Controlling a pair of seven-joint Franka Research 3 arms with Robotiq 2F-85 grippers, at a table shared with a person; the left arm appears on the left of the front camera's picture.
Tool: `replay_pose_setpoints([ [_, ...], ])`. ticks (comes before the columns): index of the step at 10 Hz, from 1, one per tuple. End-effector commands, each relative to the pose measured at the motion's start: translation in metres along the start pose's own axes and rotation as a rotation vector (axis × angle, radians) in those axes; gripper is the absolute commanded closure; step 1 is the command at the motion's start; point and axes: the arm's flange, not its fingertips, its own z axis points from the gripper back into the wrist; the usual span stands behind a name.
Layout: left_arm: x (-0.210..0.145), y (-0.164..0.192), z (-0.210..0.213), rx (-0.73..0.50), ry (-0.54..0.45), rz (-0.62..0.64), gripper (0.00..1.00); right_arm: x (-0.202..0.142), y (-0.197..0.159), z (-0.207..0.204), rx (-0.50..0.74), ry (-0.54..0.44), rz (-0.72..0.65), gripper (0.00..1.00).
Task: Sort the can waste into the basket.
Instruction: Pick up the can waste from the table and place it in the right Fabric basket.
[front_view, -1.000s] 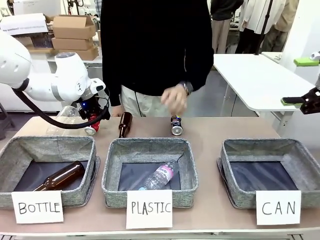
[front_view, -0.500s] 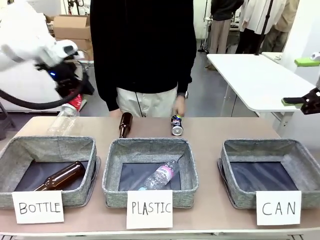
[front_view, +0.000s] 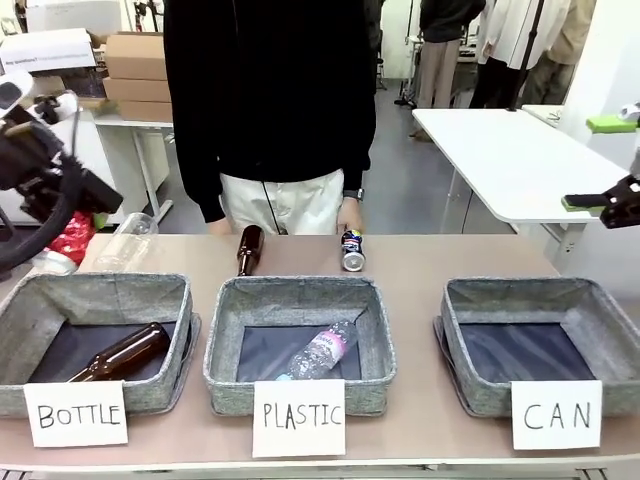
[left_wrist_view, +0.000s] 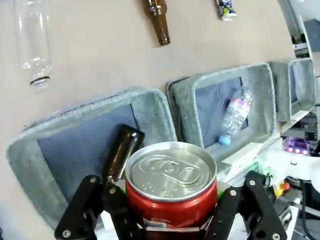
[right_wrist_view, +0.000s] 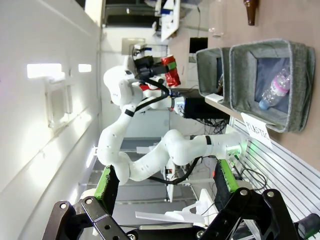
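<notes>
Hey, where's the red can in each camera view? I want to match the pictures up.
Front view: red can at the far left edge.
Left wrist view: bottom centre, silver top facing the camera.
Right wrist view: upper middle, small and far off.
Shared landmark: the PLASTIC basket holding a plastic bottle.

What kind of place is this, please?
Probably a robotics lab, set up for a waste-sorting trial: a white robot arm, grey baskets with handwritten signs on a table, and cardboard boxes behind.
</notes>
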Motion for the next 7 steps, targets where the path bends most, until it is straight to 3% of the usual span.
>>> replay_pose_setpoints([
  [1, 0.046, 0.005, -0.004, 0.019, 0.050, 0.034, 1.00, 0.001, 0.001, -0.001, 0.017, -0.002, 0.025, 0.00],
  [2, 0.000, 0.000, 0.000, 0.000, 0.000, 0.000, 0.90, 0.000, 0.000, 0.000, 0.000, 0.000, 0.000, 0.00],
  [3, 0.041, -0.020, -0.031, -0.037, 0.018, -0.141, 0.90, -0.016, 0.027, 0.026, -0.090, -0.071, 0.074, 0.00],
  [4, 0.088, -0.074, -0.064, -0.167, 0.064, -0.362, 0.90, -0.039, 0.042, 0.064, -0.167, -0.135, 0.102, 0.00],
  [5, 0.119, -0.133, -0.093, -0.188, 0.049, -0.506, 0.90, -0.064, 0.041, 0.104, -0.240, -0.186, 0.067, 0.00],
  [6, 0.133, -0.197, -0.119, -0.234, 0.039, -0.652, 0.90, -0.094, 0.031, 0.143, -0.333, -0.322, 0.022, 0.00],
  [7, 0.136, -0.248, -0.142, -0.307, 0.068, -0.772, 0.90, -0.120, 0.018, 0.172, -0.321, -0.393, -0.023, 0.00],
])
